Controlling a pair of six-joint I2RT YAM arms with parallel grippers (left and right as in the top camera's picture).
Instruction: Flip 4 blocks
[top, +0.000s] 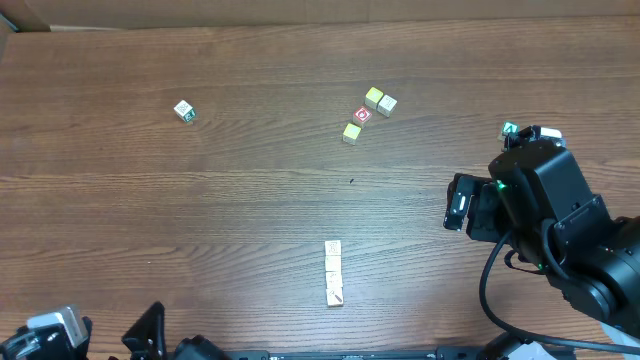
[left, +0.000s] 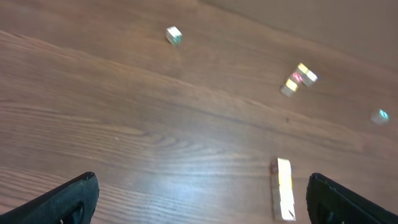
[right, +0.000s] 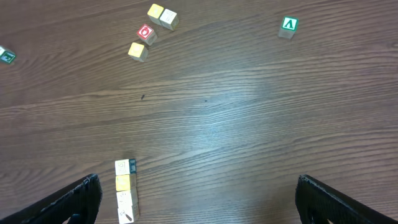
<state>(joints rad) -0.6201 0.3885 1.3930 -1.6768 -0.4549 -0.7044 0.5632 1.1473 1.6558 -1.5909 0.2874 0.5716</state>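
The four blocks (top: 333, 272) lie touching in a short straight row at the front middle of the table. In the right wrist view the row (right: 124, 190) shows a cream cube, a yellow-faced one, then two cream ones, the last with a dark mark. It lies just inside the left finger of my right gripper (right: 199, 204), which is open and holds nothing. In the left wrist view my left gripper (left: 205, 205) is open wide and empty, and the row (left: 283, 190) lies just inside its right finger (left: 348, 202). Overhead, the right gripper (top: 453, 204) hangs to the right of the row.
A red-circle cube (top: 362, 114) with yellow and cream neighbours (top: 374, 97) sits at the back, right of centre. A green "A" cube (top: 510, 130) lies behind the right arm. A lone cube (top: 183, 111) lies at the back left. My left arm (top: 60, 338) shows at the bottom left edge.
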